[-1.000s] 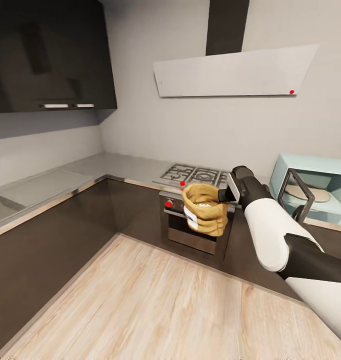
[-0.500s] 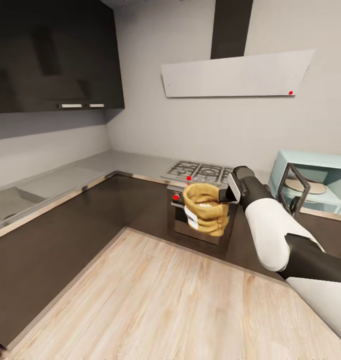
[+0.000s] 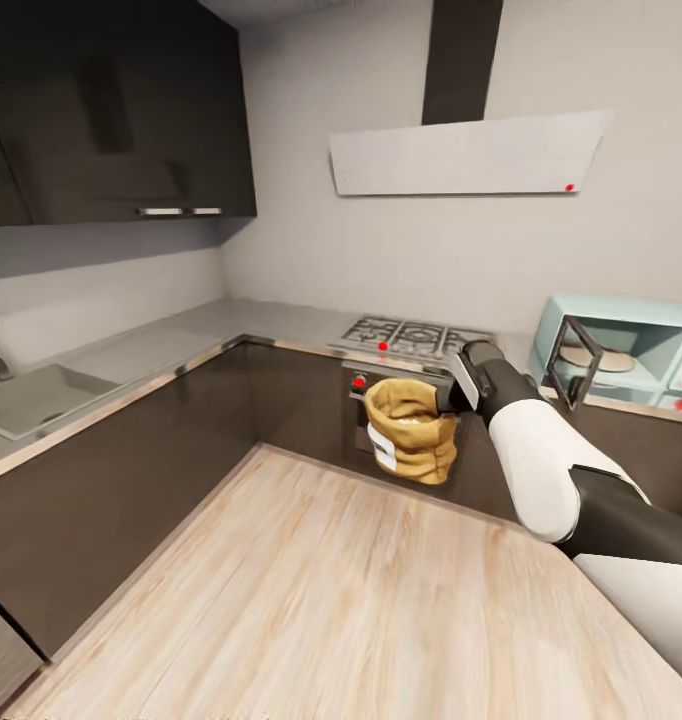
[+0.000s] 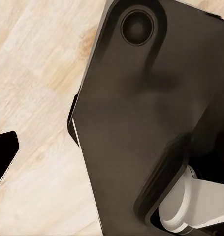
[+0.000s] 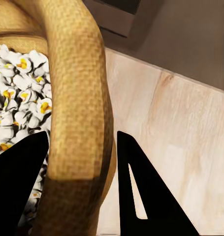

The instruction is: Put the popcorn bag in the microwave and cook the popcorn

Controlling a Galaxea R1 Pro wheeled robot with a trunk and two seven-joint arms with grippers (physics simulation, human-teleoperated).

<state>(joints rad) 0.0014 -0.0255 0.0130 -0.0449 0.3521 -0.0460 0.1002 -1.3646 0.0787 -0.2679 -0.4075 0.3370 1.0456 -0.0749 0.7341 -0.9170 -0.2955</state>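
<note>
The right tool (image 5: 80,187) pinches the rolled rim of the popcorn bag (image 3: 411,430) in the air above the floor, left of the open microwave (image 3: 621,352) — it looks soft, light and floppy, so keep it upright.

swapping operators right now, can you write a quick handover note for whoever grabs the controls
Right gripper: shut on the rim of the popcorn bag, one finger inside, one outside. The bag hangs in the air in front of the oven, above the wooden floor.
Left gripper: its state cannot be told from the left wrist view.
Popcorn: white, puffed kernels inside the bag.
Microwave: on the countertop to the right of the hob, door open, turntable bare.
Done: bag picked up off the countertop.
Left: by the open, bare microwave, probably carrying the bag over and setting it inside; whether heating has happened cannot be told.
</note>
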